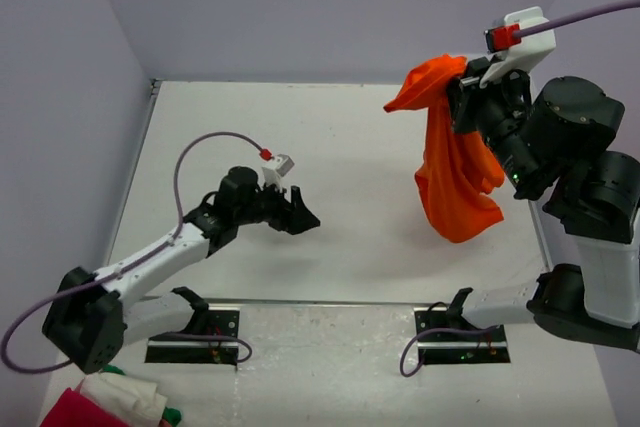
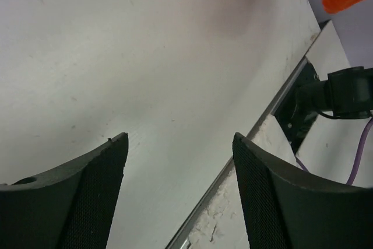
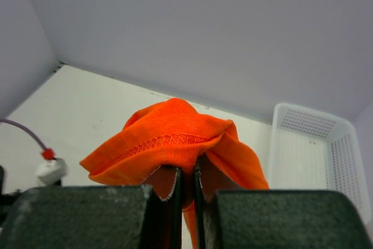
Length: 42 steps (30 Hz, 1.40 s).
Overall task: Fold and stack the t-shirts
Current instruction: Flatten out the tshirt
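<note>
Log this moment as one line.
right hand: shut on orange t-shirt, shirt hanging | left hand: open, empty, above table

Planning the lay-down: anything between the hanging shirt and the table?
Nothing visible. The shirt hangs from the shut right gripper over the table's right side, with nothing under it. The open left gripper sits near the centre, apart from the cloth.

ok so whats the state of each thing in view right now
orange t-shirt: unfolded, bunched, hanging in the air
right gripper: shut on the t-shirt, raised
left gripper: open, empty, over the table
white basket: upright, nothing visible inside
cloth pile: crumpled heap, near-left corner
</note>
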Motion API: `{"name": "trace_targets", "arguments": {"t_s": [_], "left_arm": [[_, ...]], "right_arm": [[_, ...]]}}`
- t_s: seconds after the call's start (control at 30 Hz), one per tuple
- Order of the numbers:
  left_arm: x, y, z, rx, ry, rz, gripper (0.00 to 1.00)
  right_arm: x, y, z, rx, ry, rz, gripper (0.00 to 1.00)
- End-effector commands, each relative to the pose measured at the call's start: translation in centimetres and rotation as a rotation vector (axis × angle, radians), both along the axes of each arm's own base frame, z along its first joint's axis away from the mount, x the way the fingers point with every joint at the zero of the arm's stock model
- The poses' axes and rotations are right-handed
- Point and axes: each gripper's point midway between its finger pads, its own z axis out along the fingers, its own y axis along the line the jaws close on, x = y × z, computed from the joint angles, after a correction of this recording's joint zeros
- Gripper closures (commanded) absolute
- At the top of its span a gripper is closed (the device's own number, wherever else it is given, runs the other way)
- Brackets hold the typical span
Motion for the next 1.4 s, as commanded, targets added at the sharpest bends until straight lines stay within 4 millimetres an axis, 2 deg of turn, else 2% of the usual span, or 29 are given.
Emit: {"name": "trace_targets", "arguments": {"t_s": [0.0, 0.07, 0.2, 0.37, 0.53, 0.6, 0.7, 0.8, 0.83, 0.87, 0.93, 1.03, 1.2, 1.3, 1.37], "left_arm": [[1.1, -4.7, 4.2, -0.295, -0.135, -0.155, 0.27], [1.2, -6.6, 3.8, -0.373, -0.129, -0.232, 0.27], [0.9, -8.4, 5.3, -0.487, -0.158, -0.322, 0.26], [0.1, -8.4, 7.8, -0.558, -0.233, -0.382, 0.23], [-1.0, -8.5, 9.1, -0.636, -0.219, -0.442, 0.22], [-1.4, -8.3, 9.7, -0.666, -0.242, -0.461, 0.23], [-1.9, -8.1, 9.9, -0.664, -0.231, -0.484, 0.31], [-1.5, -7.5, 9.4, -0.619, -0.214, -0.443, 0.31], [-0.1, -7.4, 9.0, -0.574, -0.261, -0.382, 0.31], [0.7, -7.1, 7.8, -0.497, -0.190, -0.317, 0.30], [2.2, -6.5, 6.3, -0.405, -0.200, -0.228, 0.28], [2.0, -6.6, 6.8, -0.425, -0.215, -0.250, 0.25], [1.8, -7.1, 6.1, -0.438, -0.192, -0.284, 0.24], [2.9, -6.6, 5.2, -0.376, -0.191, -0.247, 0.23], [4.4, -5.5, 4.4, -0.314, -0.193, -0.189, 0.23]], "right_arm": [[-0.6, 2.0, 1.9, 0.049, -0.012, 0.082, 1.00], [-0.6, 2.5, 1.9, 0.024, -0.006, 0.094, 1.00], [-0.9, 3.6, 2.6, 0.020, -0.022, 0.130, 1.00], [-1.3, 4.4, 2.8, 0.023, -0.027, 0.162, 1.00], [-1.2, 5.0, 2.5, 0.014, -0.023, 0.170, 1.00], [-1.1, 5.4, 2.4, 0.008, -0.021, 0.171, 1.00], [-0.8, 5.5, 2.1, -0.010, -0.018, 0.156, 1.00], [-0.7, 5.2, 2.3, -0.019, -0.029, 0.147, 1.00], [-0.7, 4.9, 2.6, -0.015, -0.037, 0.140, 1.00], [-0.8, 4.7, 2.7, -0.014, -0.041, 0.135, 1.00], [-0.8, 4.5, 3.1, -0.013, -0.051, 0.130, 1.00], [-0.9, 4.4, 3.3, -0.015, -0.058, 0.127, 1.00], [-0.8, 5.0, 3.4, -0.028, -0.065, 0.134, 1.00], [-0.7, 5.1, 3.3, -0.043, -0.066, 0.127, 1.00], [-0.8, 4.9, 3.5, -0.038, -0.069, 0.125, 1.00]]}}
